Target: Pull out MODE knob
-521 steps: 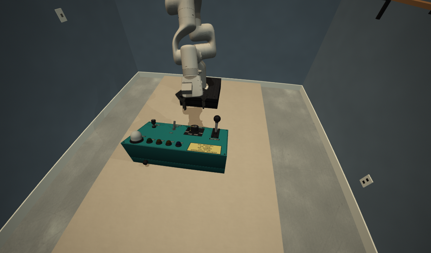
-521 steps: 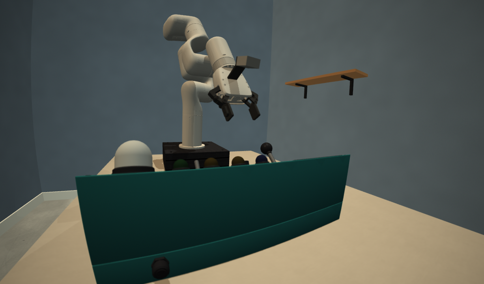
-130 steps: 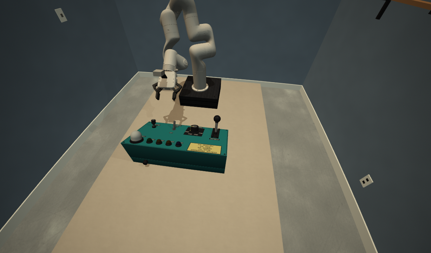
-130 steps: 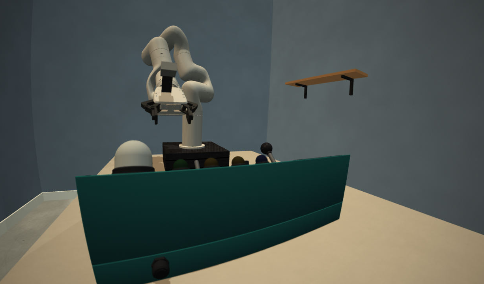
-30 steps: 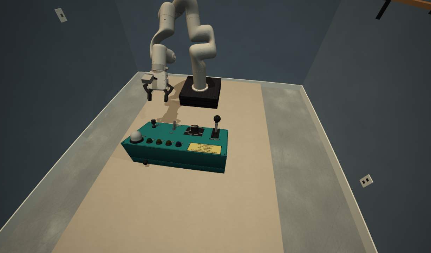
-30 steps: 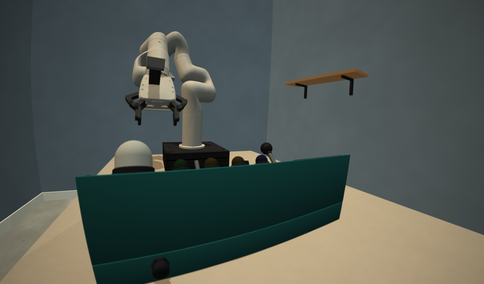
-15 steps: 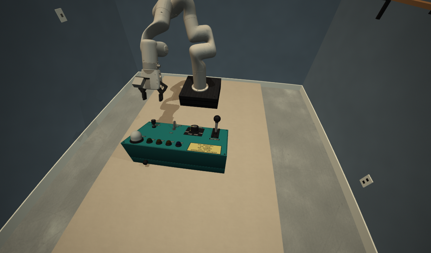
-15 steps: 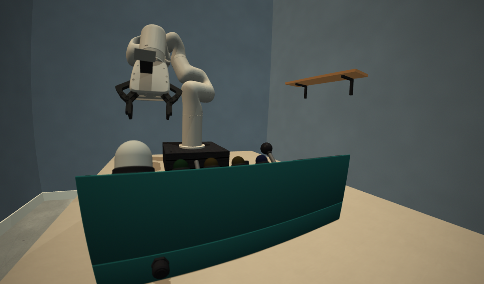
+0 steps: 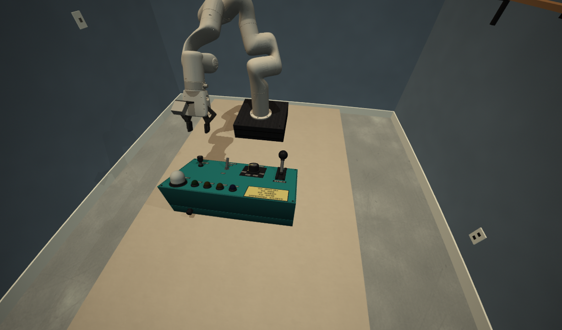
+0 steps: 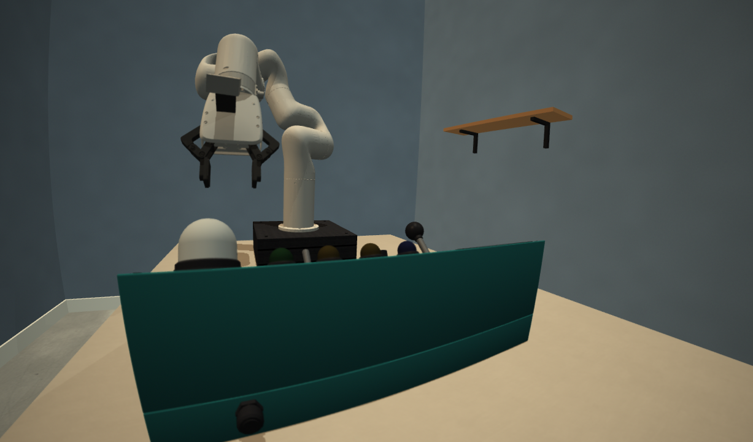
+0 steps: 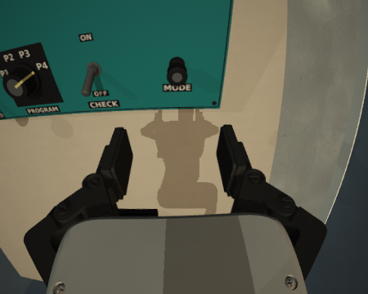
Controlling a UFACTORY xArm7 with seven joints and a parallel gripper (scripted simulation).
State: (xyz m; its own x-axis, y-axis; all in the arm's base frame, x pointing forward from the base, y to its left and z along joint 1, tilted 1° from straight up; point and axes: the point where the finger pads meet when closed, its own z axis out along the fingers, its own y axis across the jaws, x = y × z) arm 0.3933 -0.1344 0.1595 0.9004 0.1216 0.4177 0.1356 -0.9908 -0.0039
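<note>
The tan surface (image 9: 241,266) is carrying the teal console (image 9: 233,200) at frame centre in the top view. The claw (image 9: 198,127) is hanging above and apart from it, upper left of centre, partly open and gripping nothing. The MODE knob (image 11: 177,69) is standing at the panel's near right corner in the wrist view.
</note>
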